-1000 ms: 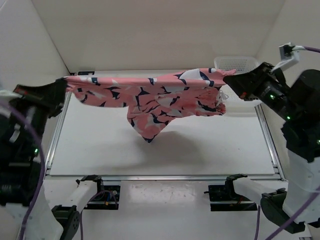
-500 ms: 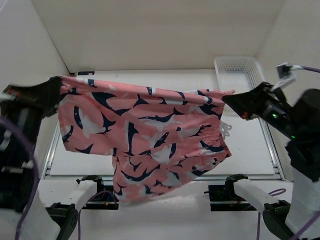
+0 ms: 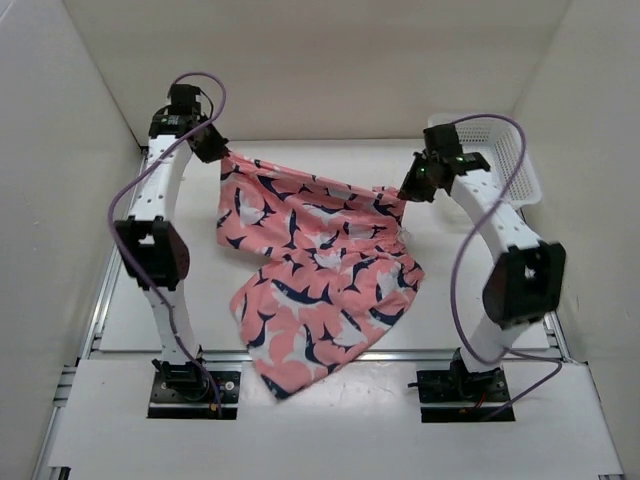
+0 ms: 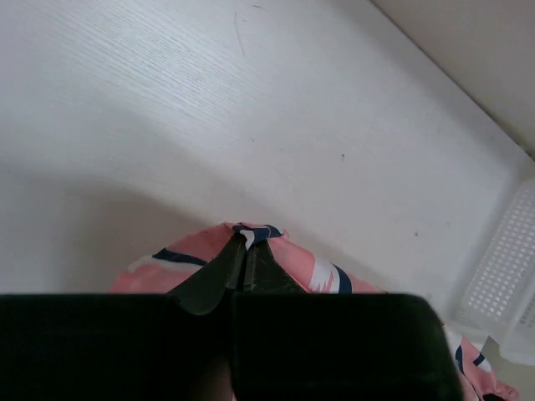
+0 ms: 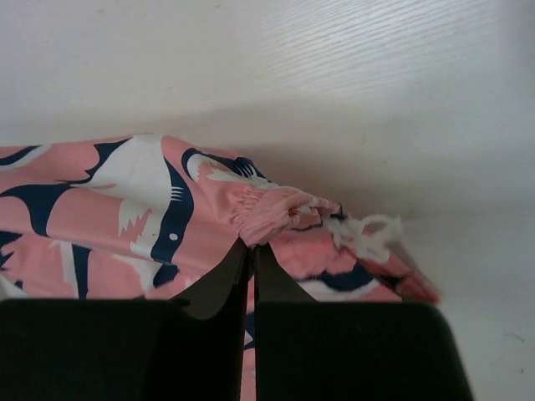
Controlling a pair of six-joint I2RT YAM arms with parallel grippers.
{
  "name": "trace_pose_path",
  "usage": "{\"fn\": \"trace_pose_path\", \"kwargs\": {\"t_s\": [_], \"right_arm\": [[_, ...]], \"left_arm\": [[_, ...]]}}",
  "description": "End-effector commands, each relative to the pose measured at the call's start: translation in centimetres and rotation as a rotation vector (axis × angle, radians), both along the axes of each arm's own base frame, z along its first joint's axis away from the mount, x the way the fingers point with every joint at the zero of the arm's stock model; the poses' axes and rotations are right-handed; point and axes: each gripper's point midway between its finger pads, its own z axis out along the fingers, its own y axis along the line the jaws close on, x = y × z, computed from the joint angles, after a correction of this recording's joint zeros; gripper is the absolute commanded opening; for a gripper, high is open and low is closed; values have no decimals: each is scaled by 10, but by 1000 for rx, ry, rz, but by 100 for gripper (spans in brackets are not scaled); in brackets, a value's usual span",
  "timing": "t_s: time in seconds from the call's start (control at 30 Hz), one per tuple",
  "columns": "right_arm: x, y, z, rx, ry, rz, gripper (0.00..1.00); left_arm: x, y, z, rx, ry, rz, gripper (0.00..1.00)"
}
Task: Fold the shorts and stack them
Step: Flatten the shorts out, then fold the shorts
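Note:
The salmon-pink shorts (image 3: 310, 270) with navy-and-white sharks hang spread between my two grippers and trail down across the table and over its near edge. My left gripper (image 3: 215, 150) is shut on one corner at the far left; the left wrist view shows the fabric (image 4: 292, 259) pinched at the fingertips (image 4: 245, 244). My right gripper (image 3: 408, 188) is shut on the gathered waistband at the right; the right wrist view shows the waistband (image 5: 276, 209) and white drawstring (image 5: 368, 230) at the closed tips (image 5: 251, 248).
A white mesh basket (image 3: 505, 150) stands at the far right corner, just behind my right arm; its edge shows in the left wrist view (image 4: 501, 284). White walls enclose the table on three sides. Metal rails run along the table's left and right edges.
Both arms have swung from high near the camera down and away to the far side of the table. The shorts have gone with them and now drape onto the table.

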Motion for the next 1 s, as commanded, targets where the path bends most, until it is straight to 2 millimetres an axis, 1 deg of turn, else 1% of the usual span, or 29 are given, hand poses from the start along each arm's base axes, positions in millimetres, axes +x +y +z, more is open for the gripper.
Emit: {"fn": "trace_pose_path", "kwargs": {"t_s": [0.0, 0.03, 0.07, 0.1, 0.13, 0.17, 0.2, 0.23, 0.3, 0.33, 0.37, 0.4, 0.43, 0.47, 0.5, 0.53, 0.57, 0.6, 0.63, 0.67, 0.7, 0.73, 0.77, 0.8, 0.83, 0.87, 0.9, 0.93, 0.97], "right_arm": [[49, -46, -9, -185, -34, -132, 0], [57, -44, -11, -185, -32, -131, 0], [67, -42, -27, -187, -2, -136, 0], [79, -37, -18, -173, -23, -131, 0], [89, -38, -29, -167, -3, -130, 0], [96, -36, -29, -157, -7, -141, 0], [108, -33, -17, -147, -43, -144, 0], [117, -33, -26, -136, -28, -139, 0], [126, -25, -23, -100, -33, -125, 0], [133, -27, -27, -93, -30, -128, 0], [140, -24, -18, -79, -57, -122, 0], [141, -23, -18, -80, -52, -122, 0], [140, -21, -18, -71, -51, -114, 0], [141, -24, -18, -61, -48, -113, 0], [141, -27, -18, -53, -47, -115, 0], [139, -26, -23, -49, -32, -109, 0], [138, -31, -26, -51, -23, -118, 0], [133, -29, -30, -45, -8, -110, 0], [131, -35, -29, -53, -8, -109, 0], [131, -34, -31, -46, -7, -104, 0], [130, -39, -29, -52, -10, -106, 0], [127, -38, -36, -48, 9, -99, 0], [124, -35, -40, -44, 19, -77, 0], [122, -40, -39, -44, 21, -86, 0], [119, -41, -39, -53, 21, -75, 0], [114, -42, -51, -64, 49, -66, 0], [113, -49, -46, -70, 33, -82, 0], [109, -50, -48, -72, 41, -82, 0], [110, -54, -53, -72, 45, -91, 0]], "left_arm": [[34, 57, 46, 66, -158, 126, 10], [41, 64, 57, 67, -189, 137, 10], [48, 63, 56, 68, -196, 125, 10], [59, 68, 55, 63, -208, 129, 10], [63, 69, 56, 63, -217, 129, 10], [67, 73, 57, 58, -225, 131, 10], [73, 74, 60, 58, -243, 132, 10], [76, 81, 60, 68, -250, 136, 10], [81, 76, 63, 59, -267, 103, 10], [83, 79, 61, 55, -267, 88, 10], [82, 76, 66, 69, -282, 56, 10], [82, 72, 67, 63, -284, 26, 10], [72, 70, 67, 63, -267, 13, 10], [65, 64, 67, 74, -257, -5, 10], [49, 63, 88, 76, -283, -5, 10], [38, 49, 63, 83, -211, -35, 10], [28, 43, 61, 88, -196, -52, 10], [18, 39, 59, 91, -181, -55, 10], [-4, 29, 78, 86, -207, -75, 10], [-18, 23, 51, 56, -129, -66, 10], [-30, 23, 45, 54, -109, -67, 10], [-49, 10, 58, 41, -129, -81, 10], [-64, 4, 30, 27, -54, -85, 10], [-75, 0, 23, 33, -35, -90, 10], [-90, -5, 29, 22, -46, -93, 10], [-103, -17, 7, 14, 6, -99, 10], [-112, -21, 2, 13, 19, -97, 10], [-121, -24, -3, 26, 28, -101, 10], [-133, -33, 3, 25, 11, -116, 10]]}}
